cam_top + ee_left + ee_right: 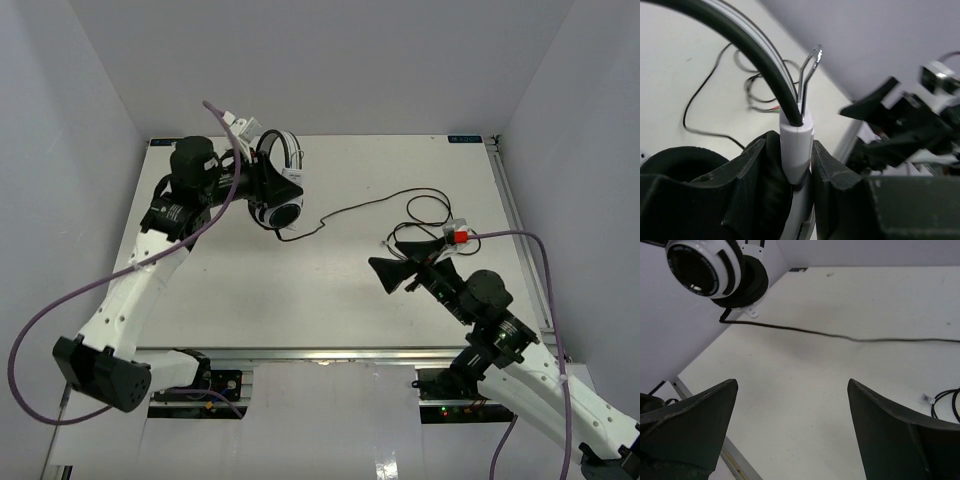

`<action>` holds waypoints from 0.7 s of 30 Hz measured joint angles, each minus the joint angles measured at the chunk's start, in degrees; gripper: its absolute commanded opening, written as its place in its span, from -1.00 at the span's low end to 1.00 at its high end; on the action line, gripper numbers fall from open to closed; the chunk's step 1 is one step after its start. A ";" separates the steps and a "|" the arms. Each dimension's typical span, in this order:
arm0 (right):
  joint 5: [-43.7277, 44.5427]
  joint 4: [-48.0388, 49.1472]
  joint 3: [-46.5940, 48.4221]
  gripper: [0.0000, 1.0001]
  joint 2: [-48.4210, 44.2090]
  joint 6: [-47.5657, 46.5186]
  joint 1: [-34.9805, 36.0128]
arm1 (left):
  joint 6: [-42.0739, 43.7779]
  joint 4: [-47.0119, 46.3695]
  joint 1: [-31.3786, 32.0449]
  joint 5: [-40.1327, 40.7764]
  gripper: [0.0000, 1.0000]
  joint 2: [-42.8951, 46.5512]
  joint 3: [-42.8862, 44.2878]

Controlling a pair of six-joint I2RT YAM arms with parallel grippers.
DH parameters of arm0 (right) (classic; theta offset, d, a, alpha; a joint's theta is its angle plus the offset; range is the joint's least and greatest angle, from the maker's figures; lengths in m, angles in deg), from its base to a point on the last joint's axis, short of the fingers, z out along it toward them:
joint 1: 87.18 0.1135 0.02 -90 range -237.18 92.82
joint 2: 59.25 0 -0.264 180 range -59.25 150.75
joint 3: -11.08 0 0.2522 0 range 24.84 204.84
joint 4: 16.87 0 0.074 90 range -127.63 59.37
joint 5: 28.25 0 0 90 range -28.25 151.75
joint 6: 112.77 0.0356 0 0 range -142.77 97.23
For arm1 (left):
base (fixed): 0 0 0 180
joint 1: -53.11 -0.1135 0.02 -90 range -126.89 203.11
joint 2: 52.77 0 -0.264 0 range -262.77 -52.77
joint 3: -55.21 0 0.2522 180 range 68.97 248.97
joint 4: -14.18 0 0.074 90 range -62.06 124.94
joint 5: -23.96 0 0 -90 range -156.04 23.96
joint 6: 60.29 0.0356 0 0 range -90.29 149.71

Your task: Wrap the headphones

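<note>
The white tabletop (330, 300) carries most of the cord, with the two arms reaching in from its near edge. The left arm stretches over the far side, a little left of the middle, and the right arm stands over the right half.

The headphones (278, 190) (710, 270) are there, in the grasp of the left fingers (280, 182) (801, 167). Their long axis runs from far to near. The thin black headband (755, 50) arches at the far end, and one round striped ear cup (277, 212) is at the near end, its outer face turned toward the right arm. The left fingers are closed on the white slider (796, 140) at the end of the headband, one finger pressed to each side. The lower cup is well clear of the tabletop.

The right fingers (385, 258) (792, 385) are spread wide and hold nothing. They point toward the headphones, well apart from them.

The thin dark cord (360, 207) (840, 336) leaves the near ear cup. It trails rightward along the tabletop to loose loops just beyond the right fingers.
</note>
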 measured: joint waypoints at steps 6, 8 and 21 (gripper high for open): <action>-1.06 1.94 2.42 0.98 -3.73 -0.39 0.00 | -17.09 -23.96 0.41 -19.53 -1.00 10.42 -11.88; -1.68 3.02 3.99 0.98 -2.35 0.02 0.00 | -22.33 -29.89 0.73 -23.56 -1.00 11.47 -15.00; -10.53 22.97 3.37 0.85 14.40 17.27 -0.04 | -32.88 -46.27 11.10 -28.86 -1.00 16.62 -18.10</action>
